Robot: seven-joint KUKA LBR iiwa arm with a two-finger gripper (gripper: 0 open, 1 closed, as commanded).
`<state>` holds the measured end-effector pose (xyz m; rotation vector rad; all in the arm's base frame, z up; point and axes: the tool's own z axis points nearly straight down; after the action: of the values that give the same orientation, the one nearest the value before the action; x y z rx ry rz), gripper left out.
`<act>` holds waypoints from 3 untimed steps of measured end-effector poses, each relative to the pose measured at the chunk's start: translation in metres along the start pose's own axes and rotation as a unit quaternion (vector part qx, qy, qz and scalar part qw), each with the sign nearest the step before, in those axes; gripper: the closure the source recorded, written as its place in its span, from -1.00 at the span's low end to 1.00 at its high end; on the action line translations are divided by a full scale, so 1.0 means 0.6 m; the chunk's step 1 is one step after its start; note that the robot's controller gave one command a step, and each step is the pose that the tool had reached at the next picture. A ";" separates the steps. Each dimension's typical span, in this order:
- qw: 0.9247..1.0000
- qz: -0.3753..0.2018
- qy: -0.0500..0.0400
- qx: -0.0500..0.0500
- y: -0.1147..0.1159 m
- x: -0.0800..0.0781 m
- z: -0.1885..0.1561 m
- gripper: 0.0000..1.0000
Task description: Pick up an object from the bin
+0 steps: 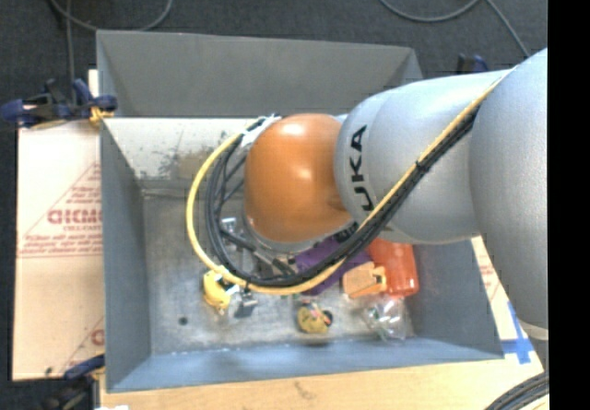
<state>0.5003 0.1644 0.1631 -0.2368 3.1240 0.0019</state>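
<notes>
My gripper (244,263) is low in the bin's middle, mostly hidden under the arm's orange dome and its cables. Right beside it, at its front left, lies a small yellow thing (217,290) with a grey piece next to it; whether the gripper touches it is hidden. A purple thing (318,257) sticks out from under the arm just to the right. Near the front wall lies a small yellow and brown figure (315,318).
An orange block (395,268) with a smaller orange piece (363,282) lies at the right, and a clear plastic thing (385,318) in front of it. The arm covers the bin's middle and right; bare floor shows at the left.
</notes>
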 end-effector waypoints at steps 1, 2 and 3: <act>1.000 -0.027 0.007 0.001 -0.021 -0.034 0.040 -1.00; 0.993 -0.114 0.007 -0.001 -0.052 -0.090 0.143 1.00; 0.993 -0.114 0.007 -0.001 -0.052 -0.090 0.143 1.00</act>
<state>0.5588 0.1420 0.0776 -0.5941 3.0909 0.0025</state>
